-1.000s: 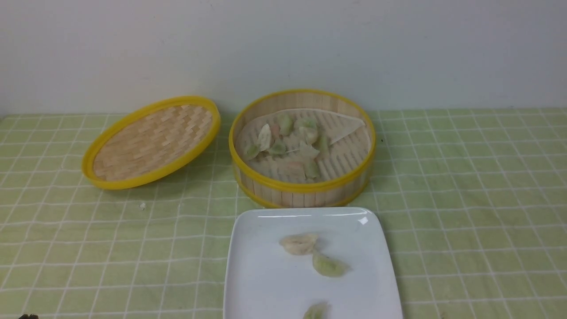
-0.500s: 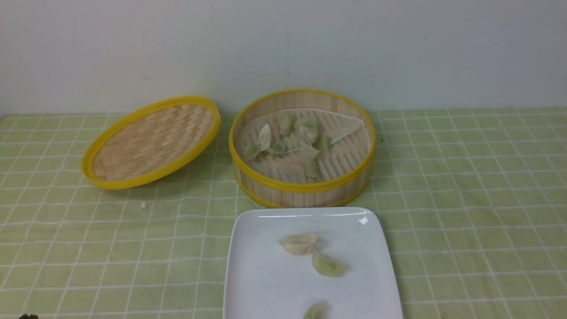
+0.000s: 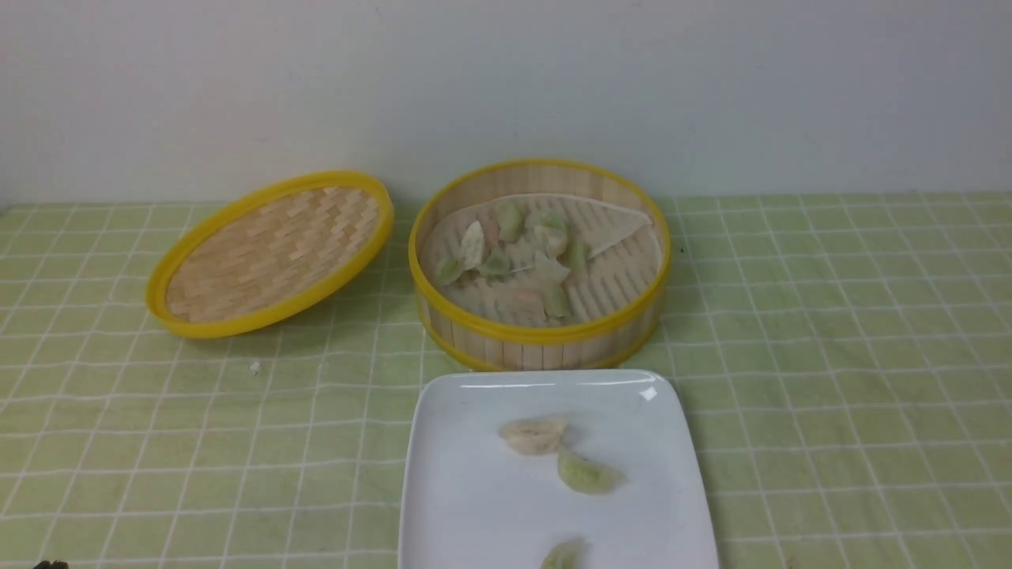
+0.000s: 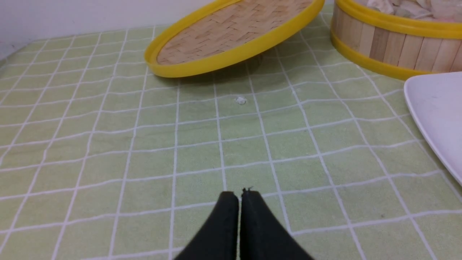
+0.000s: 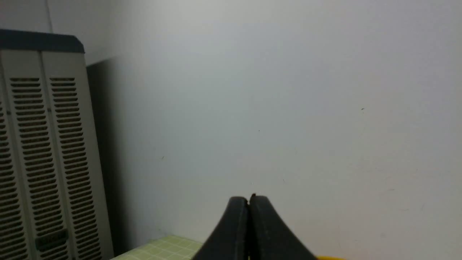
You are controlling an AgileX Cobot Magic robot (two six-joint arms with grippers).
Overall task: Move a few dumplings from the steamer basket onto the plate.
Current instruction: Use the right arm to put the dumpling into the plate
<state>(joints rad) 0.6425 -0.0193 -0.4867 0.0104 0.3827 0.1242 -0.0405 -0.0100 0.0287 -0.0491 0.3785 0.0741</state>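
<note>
The steamer basket [image 3: 540, 332] stands at the table's middle back and holds several dumplings [image 3: 518, 253] on a pale liner. The white plate [image 3: 466, 506] lies in front of it with three dumplings: a whitish one [image 3: 533, 434], a green one [image 3: 587, 472] and one at the frame's lower edge [image 3: 563, 555]. My left gripper [image 4: 240, 193] is shut and empty, low over the cloth, with the basket wall [image 4: 389, 47] and plate edge [image 4: 433, 119] off to one side. My right gripper [image 5: 249, 198] is shut and empty, raised, facing the wall. Neither gripper shows in the front view.
The woven yellow-rimmed lid [image 3: 269, 253] leans tilted left of the basket; it also shows in the left wrist view [image 4: 231, 36]. A small white crumb [image 3: 254, 367] lies on the green checked cloth. A vented grey cabinet [image 5: 39, 151] stands beyond the table.
</note>
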